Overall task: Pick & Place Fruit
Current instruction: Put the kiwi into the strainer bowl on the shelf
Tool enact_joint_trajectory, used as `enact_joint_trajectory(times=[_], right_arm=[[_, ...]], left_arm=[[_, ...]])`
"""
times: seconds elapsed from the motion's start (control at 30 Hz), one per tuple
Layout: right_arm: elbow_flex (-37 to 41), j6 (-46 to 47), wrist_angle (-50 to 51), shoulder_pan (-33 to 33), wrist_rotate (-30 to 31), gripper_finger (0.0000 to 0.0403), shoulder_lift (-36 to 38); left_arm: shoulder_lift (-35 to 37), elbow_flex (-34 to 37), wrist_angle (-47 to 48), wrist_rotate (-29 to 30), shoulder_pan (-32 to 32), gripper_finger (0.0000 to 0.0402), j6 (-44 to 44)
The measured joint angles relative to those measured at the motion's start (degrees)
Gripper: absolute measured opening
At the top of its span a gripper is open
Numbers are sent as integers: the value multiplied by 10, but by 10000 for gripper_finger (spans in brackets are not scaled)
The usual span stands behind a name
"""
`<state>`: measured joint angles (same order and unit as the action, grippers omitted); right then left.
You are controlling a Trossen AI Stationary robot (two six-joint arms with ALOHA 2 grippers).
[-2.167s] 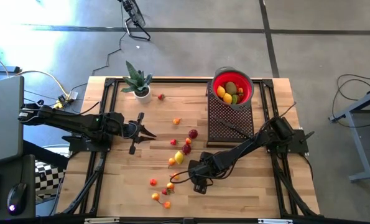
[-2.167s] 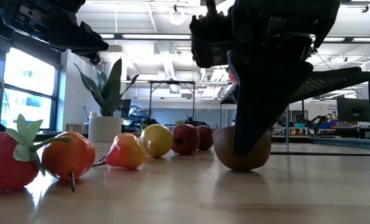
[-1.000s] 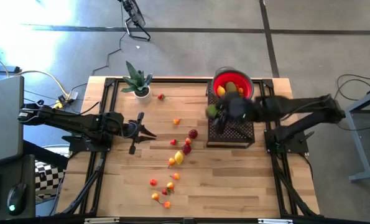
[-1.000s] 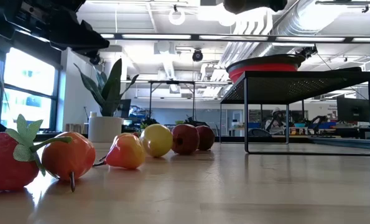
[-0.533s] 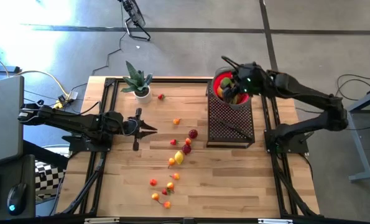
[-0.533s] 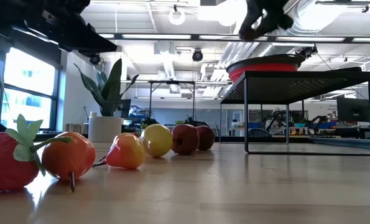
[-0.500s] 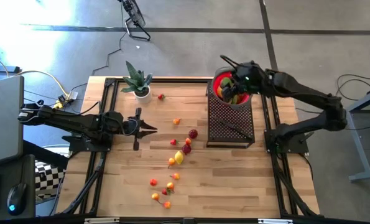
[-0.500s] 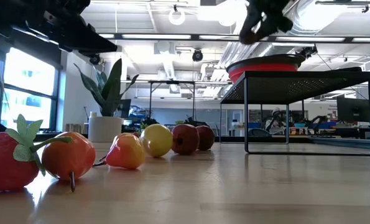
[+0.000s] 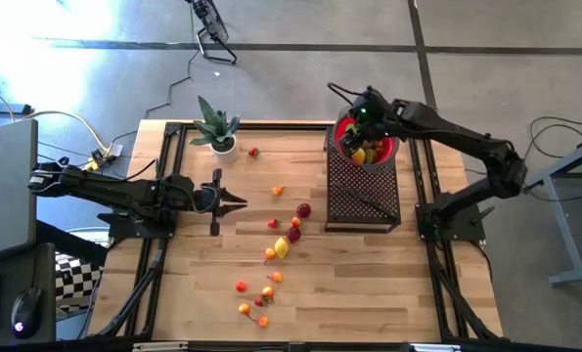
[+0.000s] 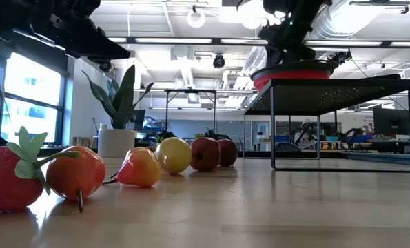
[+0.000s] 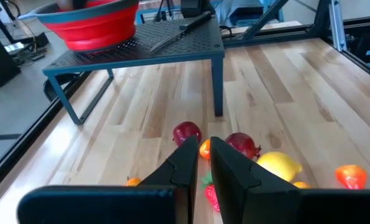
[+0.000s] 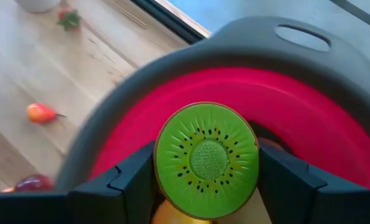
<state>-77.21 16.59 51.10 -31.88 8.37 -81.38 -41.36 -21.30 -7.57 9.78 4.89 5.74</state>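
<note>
My right gripper (image 9: 358,124) hangs over the red bowl (image 9: 386,147), which stands on a black mesh stand (image 9: 362,191), and is shut on a green kiwi half (image 12: 206,158). Yellow and orange fruit (image 9: 358,154) lie in the bowl. Several small fruits (image 9: 282,245) rest on the wooden table, also seen as a row in the low view (image 10: 171,155). My left gripper (image 9: 234,201) waits shut above the table's left half, its fingers (image 11: 200,163) pointing toward the fruits. My right gripper pinches the kiwi half by its rim (image 12: 162,163), one finger (image 12: 132,184) on each opposite side. The cut green face is turned toward the wrist. The fingers slant downward over the bowl's inside (image 12: 309,130), and the kiwi half hangs clear of the bowl.
A potted spiky plant (image 9: 215,130) stands at the table's far left, with a strawberry (image 9: 253,152) beside it. A black-handled knife (image 9: 369,203) lies on the mesh stand near the bowl. Bare wood stretches along the near right of the table.
My right gripper has carried the kiwi half from above the stand's left edge toward the table's far edge and somewhat down, tipping more steeply, until it hangs over the red bowl. My left gripper has swung its fingers slightly toward the far edge, staying in place.
</note>
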Motion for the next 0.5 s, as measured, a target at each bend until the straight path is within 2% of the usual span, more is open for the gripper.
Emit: enact_joint_trajectory(times=[0.27, 0.5], right_arm=[[0, -19, 11, -15, 0, 227, -4], [0, -43, 14, -13, -26, 227, -4]], left_arm=[[0, 0, 0, 3, 0, 37, 0], [0, 0, 0, 3, 0, 37, 0]])
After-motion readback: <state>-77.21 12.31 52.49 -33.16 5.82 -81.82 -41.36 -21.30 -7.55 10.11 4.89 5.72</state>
